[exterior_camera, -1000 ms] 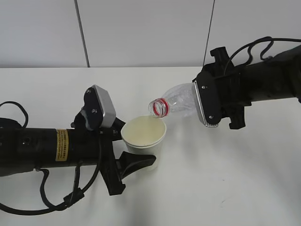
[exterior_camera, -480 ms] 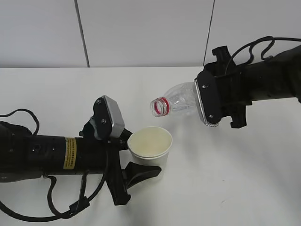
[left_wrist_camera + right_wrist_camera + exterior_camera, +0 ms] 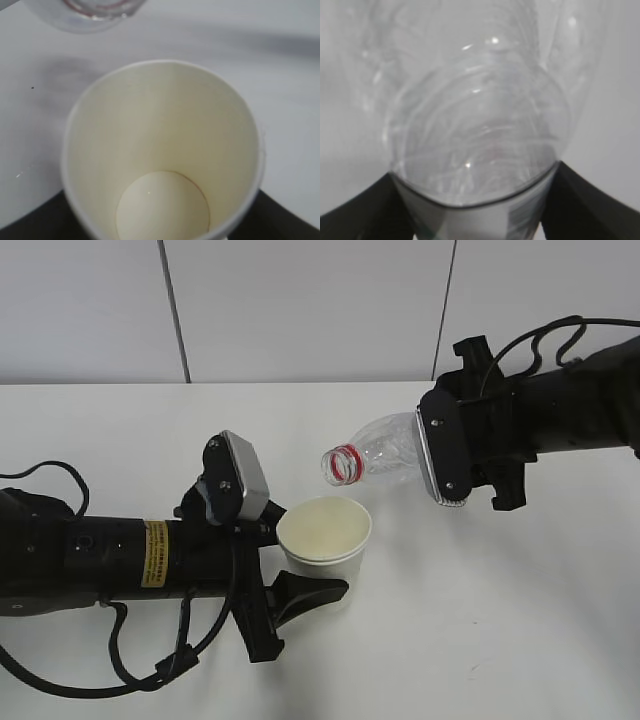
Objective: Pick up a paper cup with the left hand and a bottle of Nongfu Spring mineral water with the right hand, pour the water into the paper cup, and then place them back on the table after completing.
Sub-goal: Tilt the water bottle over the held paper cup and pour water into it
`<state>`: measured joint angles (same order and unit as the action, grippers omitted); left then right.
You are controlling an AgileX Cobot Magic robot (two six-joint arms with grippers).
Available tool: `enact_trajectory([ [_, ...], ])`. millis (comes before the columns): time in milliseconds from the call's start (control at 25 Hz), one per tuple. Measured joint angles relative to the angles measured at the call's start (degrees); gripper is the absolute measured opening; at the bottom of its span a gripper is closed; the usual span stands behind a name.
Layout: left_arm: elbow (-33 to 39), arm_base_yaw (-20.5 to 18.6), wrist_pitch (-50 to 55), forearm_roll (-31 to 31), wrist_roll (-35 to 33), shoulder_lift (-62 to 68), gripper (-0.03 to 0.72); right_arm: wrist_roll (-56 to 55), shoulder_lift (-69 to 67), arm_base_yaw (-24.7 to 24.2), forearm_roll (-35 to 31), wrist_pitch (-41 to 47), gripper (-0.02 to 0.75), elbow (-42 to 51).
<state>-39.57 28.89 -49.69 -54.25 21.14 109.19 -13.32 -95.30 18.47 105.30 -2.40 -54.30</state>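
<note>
The white paper cup stands upright at the middle of the table, and my left gripper is shut on its lower part. Whether the cup rests on the table I cannot tell. From the left wrist I look down into the cup; my gripper shows as dark fingers at its sides. The clear bottle lies nearly level in the air with its red-ringed mouth above and just behind the cup's rim, a gap between them. My right gripper is shut on its lower body. The bottle fills the right wrist view, with my gripper around it.
A white wall with two dark vertical seams rises behind the table. Black cables loop under the left arm near the front edge. A small scuff marks the tabletop in front and to the right of the cup.
My left arm has carried the cup right and toward the front. The bottle has stayed nearly still in my right gripper.
</note>
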Motion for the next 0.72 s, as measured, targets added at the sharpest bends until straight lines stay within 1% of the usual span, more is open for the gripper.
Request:
enact_trajectory([
  [720,0.00,0.00,0.00,0.00,0.00,0.00,0.440,0.10,0.00,0.00,0.00,0.09,0.472,0.00],
])
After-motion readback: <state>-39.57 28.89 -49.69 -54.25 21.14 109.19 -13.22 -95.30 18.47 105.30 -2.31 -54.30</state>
